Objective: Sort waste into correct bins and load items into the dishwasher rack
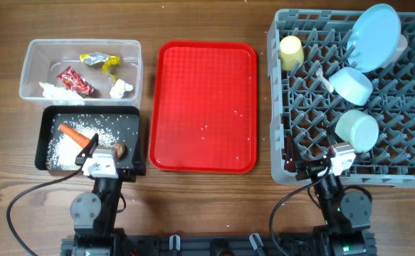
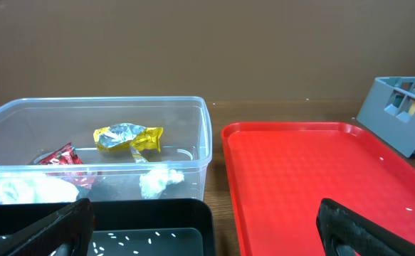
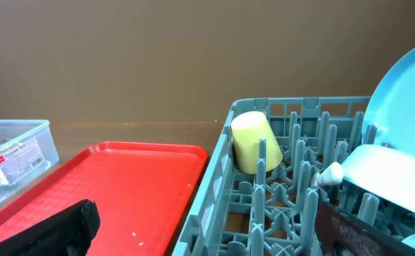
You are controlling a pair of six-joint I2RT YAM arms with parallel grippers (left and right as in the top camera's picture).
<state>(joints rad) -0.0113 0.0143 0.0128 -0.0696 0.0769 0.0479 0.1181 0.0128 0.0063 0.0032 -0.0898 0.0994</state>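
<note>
The clear tub (image 1: 81, 69) holds a red wrapper (image 1: 75, 80), a silver-yellow wrapper (image 1: 100, 62) and crumpled tissue (image 1: 122, 88). In front of it, the black tray (image 1: 47, 139) holds the carrot (image 1: 72, 132), loose rice (image 1: 66, 149) and a brown lump (image 1: 119, 149). The grey dishwasher rack (image 1: 275, 107) carries a yellow cup (image 1: 291, 52), blue plate (image 1: 374, 37), light blue bowl (image 1: 352, 84), mint bowl (image 1: 356, 130) and white spoon (image 1: 326, 80). My left gripper (image 2: 203, 238) hangs open and empty over the black tray's near right corner. My right gripper (image 3: 207, 227) is open and empty at the rack's near left corner.
A flat red tray (image 1: 206, 107) lies between the bins and the rack, with a few rice grains on it. Both arm bases sit at the table's front edge, with a cable trailing left. Bare wood shows around the containers.
</note>
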